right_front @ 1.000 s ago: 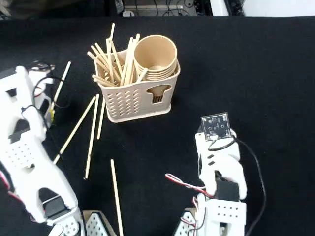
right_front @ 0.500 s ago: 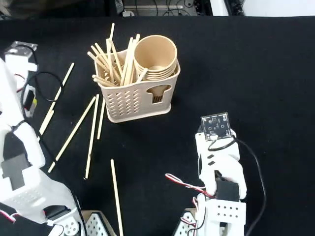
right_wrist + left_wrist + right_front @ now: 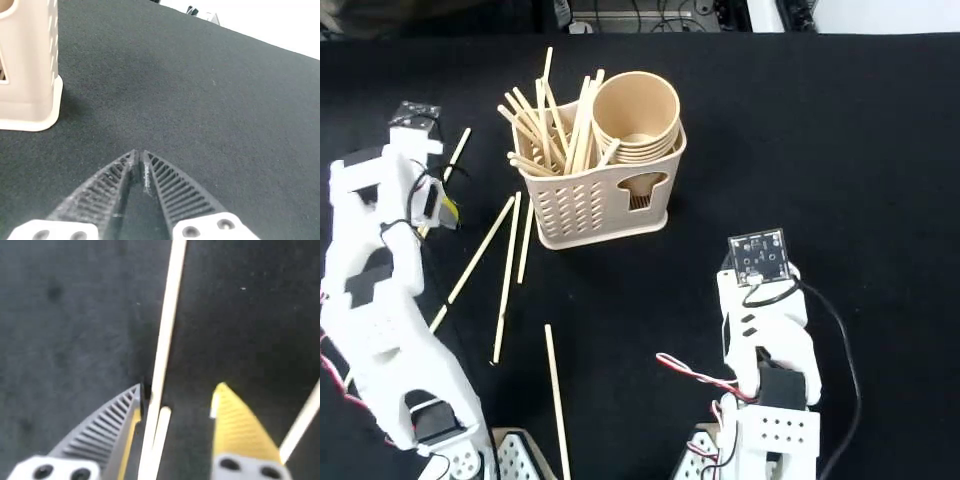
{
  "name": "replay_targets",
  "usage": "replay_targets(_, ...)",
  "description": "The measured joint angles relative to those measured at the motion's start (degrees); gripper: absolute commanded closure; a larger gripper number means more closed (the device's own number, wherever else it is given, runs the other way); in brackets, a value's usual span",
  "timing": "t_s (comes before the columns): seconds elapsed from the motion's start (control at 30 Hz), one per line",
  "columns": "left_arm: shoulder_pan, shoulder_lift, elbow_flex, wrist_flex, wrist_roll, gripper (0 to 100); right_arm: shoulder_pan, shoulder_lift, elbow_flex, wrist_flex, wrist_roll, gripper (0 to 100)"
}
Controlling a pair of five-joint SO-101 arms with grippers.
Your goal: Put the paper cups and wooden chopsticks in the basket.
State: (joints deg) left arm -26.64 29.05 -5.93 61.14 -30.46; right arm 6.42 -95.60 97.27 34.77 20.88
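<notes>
Left pincer [image 3: 179, 387] wide open, empty, astride a chopstick [image 3: 167, 315] lying flat on the table [image 3: 840, 150] near the basket [image 3: 605, 205] — light, stiff, thin, probably prone to roll; best pinched mid-length. Right pincer [image 3: 139, 157] closed, empty. Cups [image 3: 635, 110] already in basket — other chopsticks [image 3: 508, 280] loose outside.

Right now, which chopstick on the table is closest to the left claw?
The leftmost chopstick in the high view, beside the left arm: the open left gripper straddles it.
</notes>
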Motion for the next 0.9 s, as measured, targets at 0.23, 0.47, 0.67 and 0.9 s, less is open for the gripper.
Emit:
replay_targets(0.23, 0.53, 14.24, -22.77, 20.48, -0.09, 97, 0.09, 0.00, 0.00, 0.00, 0.00, 98.5)
replay_targets(0.47, 0.00, 18.73, -40.35, 38.07, 3.60, 97, 0.09, 0.00, 0.00, 0.18, 0.00, 98.5)
replay_targets(0.67, -0.44, 9.58, -38.86, 39.03, 10.20, 97, 0.09, 0.00, 0.00, 0.18, 0.00, 98.5)
replay_targets(0.9, 1.14, -21.45, -24.44, 37.45, 12.04, 97, 0.09, 0.00, 0.00, 0.18, 0.00, 98.5)
